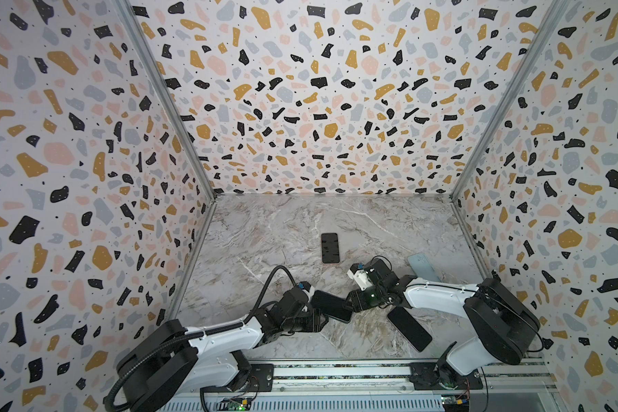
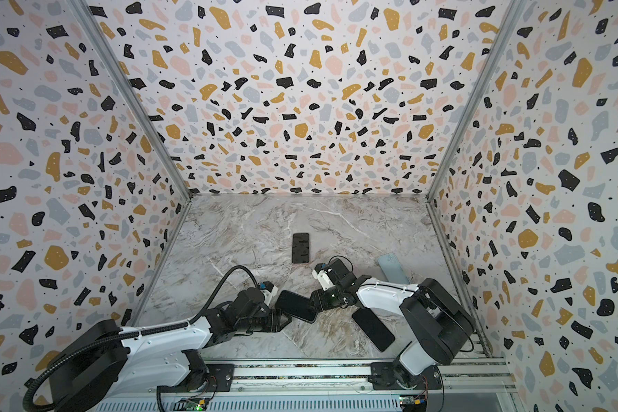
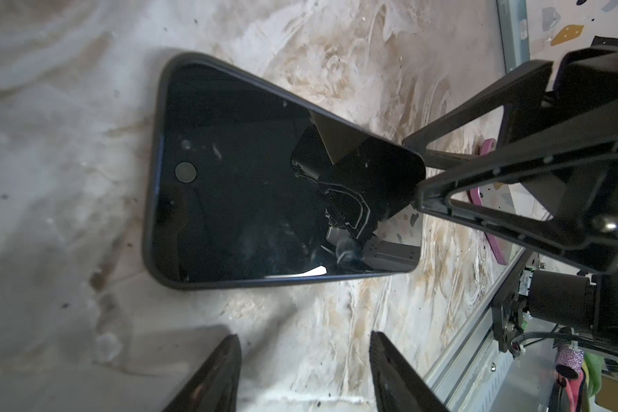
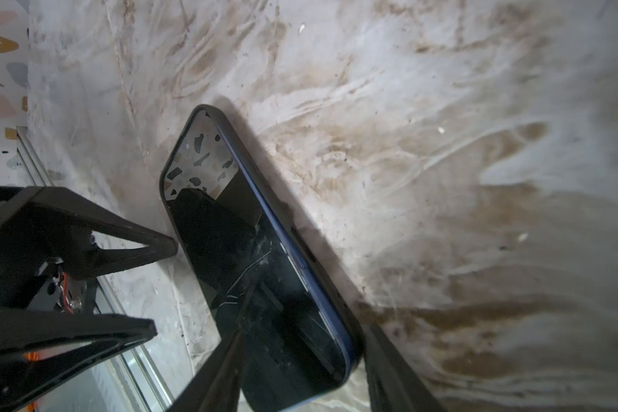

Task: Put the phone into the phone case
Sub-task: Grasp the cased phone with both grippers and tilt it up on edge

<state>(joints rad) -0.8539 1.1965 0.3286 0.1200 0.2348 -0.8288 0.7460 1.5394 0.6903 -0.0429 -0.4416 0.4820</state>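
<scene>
The phone (image 1: 332,306) (image 2: 296,306), dark-screened with a blue edge, lies flat on the marble table between my two grippers. A black phone case rim (image 3: 165,89) runs round it. My left gripper (image 3: 303,335) (image 1: 321,320) is open beside its long side, a short gap away, with nothing between the fingers. My right gripper (image 4: 305,331) (image 1: 348,311) stands open at the phone's far end (image 4: 300,356). One finger is over the screen and the other just outside the edge.
Another dark phone (image 1: 329,248) lies mid-table. A light blue case (image 1: 423,266) lies at the right beside the right arm. A long black slab (image 1: 409,329) lies near the front rail (image 1: 336,371). A pink item (image 3: 486,199) shows behind the right gripper.
</scene>
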